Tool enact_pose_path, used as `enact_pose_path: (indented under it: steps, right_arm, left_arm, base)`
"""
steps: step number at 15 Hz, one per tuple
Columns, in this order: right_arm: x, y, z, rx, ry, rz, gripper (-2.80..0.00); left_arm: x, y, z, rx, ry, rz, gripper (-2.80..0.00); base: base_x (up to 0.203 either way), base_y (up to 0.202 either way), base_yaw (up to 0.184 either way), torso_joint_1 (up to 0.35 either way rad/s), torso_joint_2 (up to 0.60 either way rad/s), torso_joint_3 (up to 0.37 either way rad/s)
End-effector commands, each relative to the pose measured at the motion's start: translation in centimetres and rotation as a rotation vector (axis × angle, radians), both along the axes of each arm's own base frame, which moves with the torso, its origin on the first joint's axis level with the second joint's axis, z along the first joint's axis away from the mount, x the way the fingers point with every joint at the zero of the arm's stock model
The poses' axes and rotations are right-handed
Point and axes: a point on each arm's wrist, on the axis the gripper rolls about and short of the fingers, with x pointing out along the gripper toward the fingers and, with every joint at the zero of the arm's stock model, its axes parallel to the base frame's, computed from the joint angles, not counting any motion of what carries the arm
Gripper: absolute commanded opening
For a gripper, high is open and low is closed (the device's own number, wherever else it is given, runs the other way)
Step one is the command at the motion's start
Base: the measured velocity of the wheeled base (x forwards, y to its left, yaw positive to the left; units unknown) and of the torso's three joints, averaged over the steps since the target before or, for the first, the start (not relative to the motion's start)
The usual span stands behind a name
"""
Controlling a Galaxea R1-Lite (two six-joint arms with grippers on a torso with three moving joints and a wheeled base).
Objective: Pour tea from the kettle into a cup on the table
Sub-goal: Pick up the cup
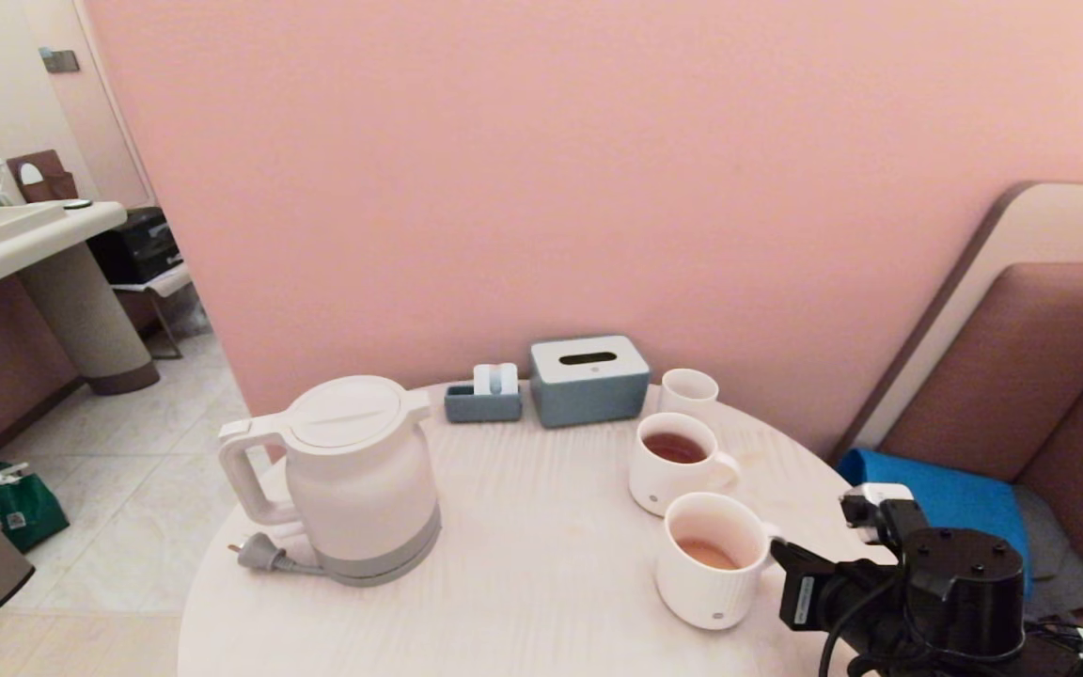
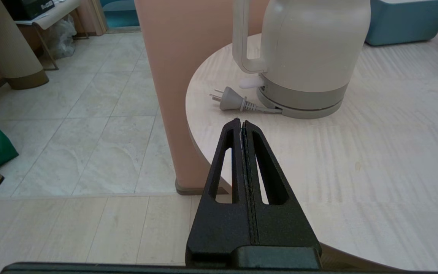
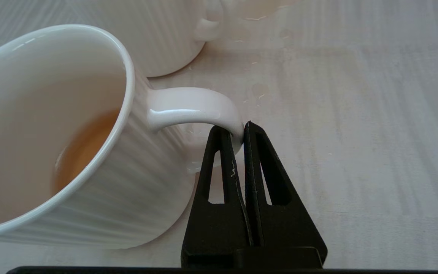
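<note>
The kettle (image 1: 349, 475) stands upright on the left part of the round table (image 1: 523, 564), plug beside its base; a rigid, smooth plastic body, probably heavy if filled, it is best taken by the loop handle (image 1: 243, 475). The left gripper (image 2: 242, 123), fingers pressed together and empty, hovers near the table edge, short of the plug. The right gripper (image 3: 240, 133) is clamped on the handle of the ribbed cup (image 3: 51, 133), which holds a little pale tea (image 3: 86, 146).
</note>
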Motion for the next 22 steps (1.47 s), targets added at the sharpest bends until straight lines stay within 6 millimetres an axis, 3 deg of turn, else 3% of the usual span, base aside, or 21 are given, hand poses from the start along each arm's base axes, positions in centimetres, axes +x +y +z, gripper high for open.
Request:
enact_pose_path:
  steps: [1,11,22]
  right_arm:
    - [0.18,0.09,0.23,0.016,-0.032,-0.001,-2.8]
    - [0.73,0.31,-0.76,0.006,-0.001,-0.005,-2.8]
    - [0.55,0.27,-0.15,0.0,-0.025,-0.003,-2.8]
  left_arm:
    - [0.01,0.0,0.0,0.0,0.001,-0.001,-2.8]
    - [0.01,0.0,0.0,0.0,0.001,-0.001,-2.8]
    - [0.01,0.0,0.0,0.0,0.001,0.0,-2.8]
  base:
    - [0.0,0.0,0.0,0.0,0.0,0.0]
    - [0.0,0.0,0.0,0.0,0.0,0.0]
    - [0.0,0.0,0.0,0.0,0.0,0.0]
